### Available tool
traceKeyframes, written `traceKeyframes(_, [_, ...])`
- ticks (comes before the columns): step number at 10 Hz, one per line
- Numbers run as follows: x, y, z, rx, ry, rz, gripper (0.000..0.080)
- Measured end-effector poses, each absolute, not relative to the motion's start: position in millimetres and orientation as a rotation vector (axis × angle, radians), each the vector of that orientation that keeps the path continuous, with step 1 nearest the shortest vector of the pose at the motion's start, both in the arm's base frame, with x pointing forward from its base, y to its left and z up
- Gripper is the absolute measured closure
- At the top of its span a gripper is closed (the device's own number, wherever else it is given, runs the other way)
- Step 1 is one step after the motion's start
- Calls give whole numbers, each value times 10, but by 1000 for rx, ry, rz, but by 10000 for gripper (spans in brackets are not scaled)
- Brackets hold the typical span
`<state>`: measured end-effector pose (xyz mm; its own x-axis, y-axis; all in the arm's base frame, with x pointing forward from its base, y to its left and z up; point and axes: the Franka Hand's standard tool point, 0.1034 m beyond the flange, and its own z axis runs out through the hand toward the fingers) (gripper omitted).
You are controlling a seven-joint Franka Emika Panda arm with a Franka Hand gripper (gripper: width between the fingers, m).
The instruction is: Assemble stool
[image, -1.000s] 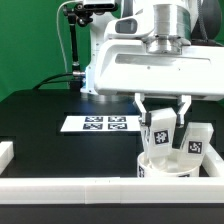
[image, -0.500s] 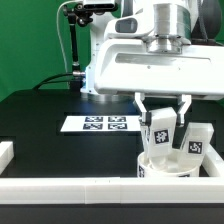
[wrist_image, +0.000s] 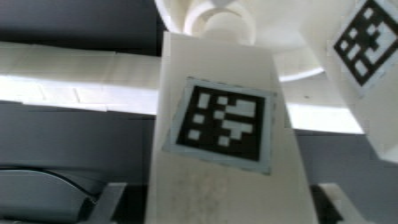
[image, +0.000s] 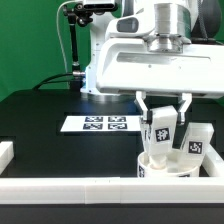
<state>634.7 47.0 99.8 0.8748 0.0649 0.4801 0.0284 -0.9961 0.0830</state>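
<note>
Nearest to me, along the bottom of the exterior frame, runs a long white border bar, with a short piece of the same kind at the lower left edge. Just behind the bar, at the lower right, sits the round seat disc on the black table. Two legs rise from it: one leg stands at a slant in the left part of the disc, its square tag facing me, and a second leg stands just beside it toward the exterior view's right, tilted a little and also tagged.

My gripper comes down at a slant from the arm's white body at the upper right, and its jaws sit either side of the first leg, closed in against its upper part so that they appear to have hold of it. From the wrist camera I see that same leg running down the middle of the picture with its tag large and sharp, the second leg's tag beyond it, and the dark fingertips blurred at the near edge flanking the leg.

Farther back, at mid-left of the exterior frame, the marker board lies flat on the table, well apart from the stool parts. Behind that stands a dark stand against a green backdrop.
</note>
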Motion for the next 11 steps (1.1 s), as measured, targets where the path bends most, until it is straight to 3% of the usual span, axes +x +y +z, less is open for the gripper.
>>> traceKeyframes(11, [6343,468,864,2953,93,785,472])
